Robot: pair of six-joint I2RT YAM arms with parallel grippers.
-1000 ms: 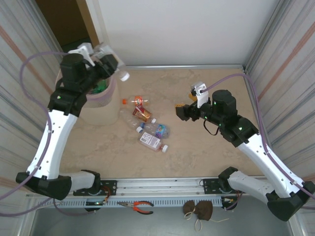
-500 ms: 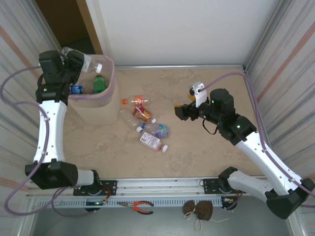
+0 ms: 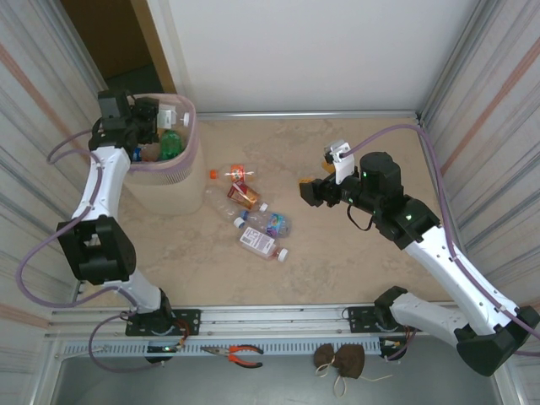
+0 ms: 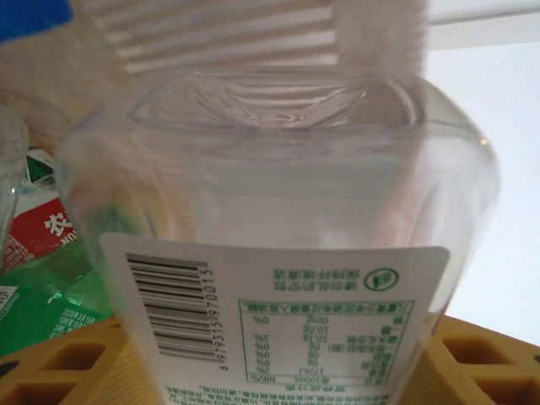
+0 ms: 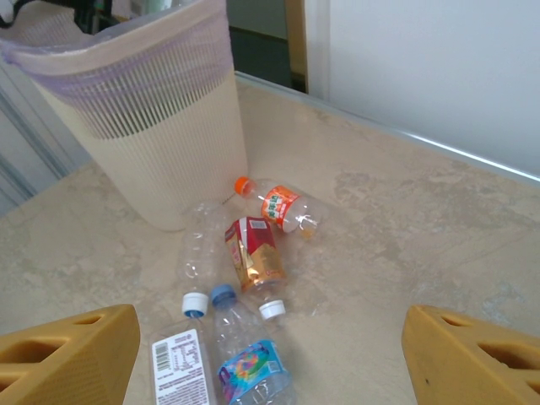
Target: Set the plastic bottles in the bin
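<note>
Yellow fingers (image 4: 485,363) of the left gripper (image 3: 152,118) clamp a clear plastic bottle with a white barcode label (image 4: 278,211) over the mouth of the tall pale pink ribbed plastic bin (image 3: 192,139) at the tabletop's (image 3: 354,270) far-left corner. The right gripper (image 3: 306,192) hangs over mid-table, jaws spread and empty, beside loose plastic bottles (image 3: 245,196) lying near the bin.

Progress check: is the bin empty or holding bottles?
Not empty: the top view shows a green bottle inside the bin, below its rim. How many more lie under it, cannot tell.
</note>
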